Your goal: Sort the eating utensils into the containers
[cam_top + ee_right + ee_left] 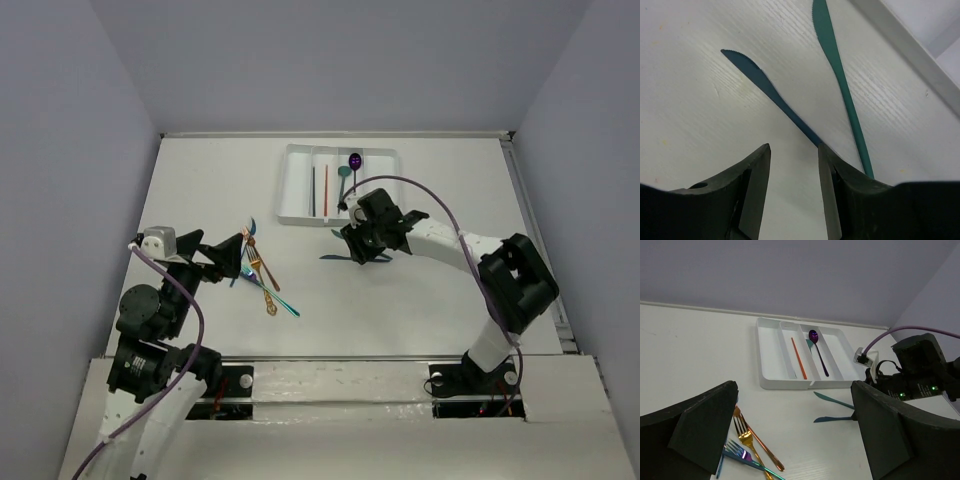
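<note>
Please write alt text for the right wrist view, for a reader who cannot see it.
The right pincer stands open over a white table, its dark fingers near the handle of a blue knife. A teal knife lies beside it.

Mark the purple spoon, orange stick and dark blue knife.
purple spoon [819, 354], left wrist view, mid-handle.
orange stick [799, 358], left wrist view, middle of its length.
dark blue knife [774, 92], right wrist view, where the blade narrows to the handle.

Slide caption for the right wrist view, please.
Open right gripper above a slim dark teal serrated metal knife and a greener teal knife, lying on the white table.
</note>
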Motion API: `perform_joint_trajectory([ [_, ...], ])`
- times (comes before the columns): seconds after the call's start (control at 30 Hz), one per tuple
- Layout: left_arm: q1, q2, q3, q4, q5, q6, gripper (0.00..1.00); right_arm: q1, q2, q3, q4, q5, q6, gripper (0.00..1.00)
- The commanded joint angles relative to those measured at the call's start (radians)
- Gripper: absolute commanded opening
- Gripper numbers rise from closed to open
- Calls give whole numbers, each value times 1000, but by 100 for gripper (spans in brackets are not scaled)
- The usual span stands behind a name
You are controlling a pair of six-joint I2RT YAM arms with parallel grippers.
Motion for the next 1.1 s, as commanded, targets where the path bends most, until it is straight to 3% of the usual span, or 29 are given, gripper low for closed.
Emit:
perform_joint_trajectory([
  [0.0,8,7,15,51,17,1,99,-26,40,78,-23,-25,-64,49],
  [0.57,8,9,15,59,17,1,99,-36,146,94,-54,-83,-62,47],
  [0.93,8,2,15,59,17,-1,99,43,159,42,-6,-77,25,35],
  [1.03,8,4,15,57,17,-1,99,72,151,34,-9,-53,36,36],
  [1.07,8,2,15,57,17,-1,99,73,153,34,-14,-39,36,43],
])
